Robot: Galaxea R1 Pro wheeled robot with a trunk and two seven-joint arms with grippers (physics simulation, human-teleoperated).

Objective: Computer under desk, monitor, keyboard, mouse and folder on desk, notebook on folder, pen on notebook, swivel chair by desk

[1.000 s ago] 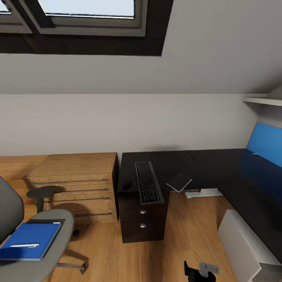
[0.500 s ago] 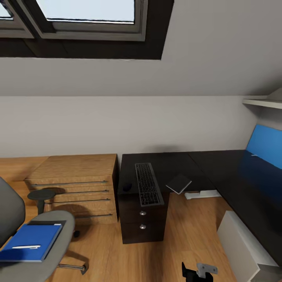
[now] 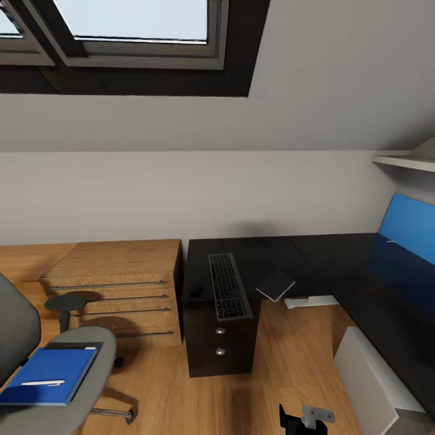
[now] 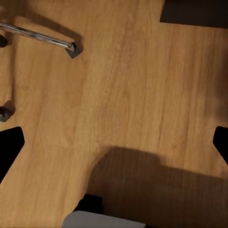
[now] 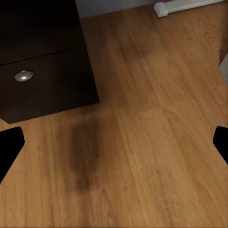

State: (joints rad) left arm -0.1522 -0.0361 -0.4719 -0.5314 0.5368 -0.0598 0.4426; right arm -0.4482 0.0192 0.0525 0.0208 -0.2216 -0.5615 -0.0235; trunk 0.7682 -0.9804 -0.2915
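Wood floor (image 4: 123, 95) is lying beneath both grippers. The left gripper (image 4: 114, 142) and right gripper (image 5: 114, 142) are hanging spread wide, holding nothing.

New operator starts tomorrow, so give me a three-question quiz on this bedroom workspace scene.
1. True or false: the folder lies on the swivel chair.
2. What lies on the folder? A) mouse B) pen C) keyboard
3. Fill in: the notebook overhangs the edge of the ____.

Key: 1 true. 2 B, the pen. 3 desk; the keyboard and mouse lie on it too.
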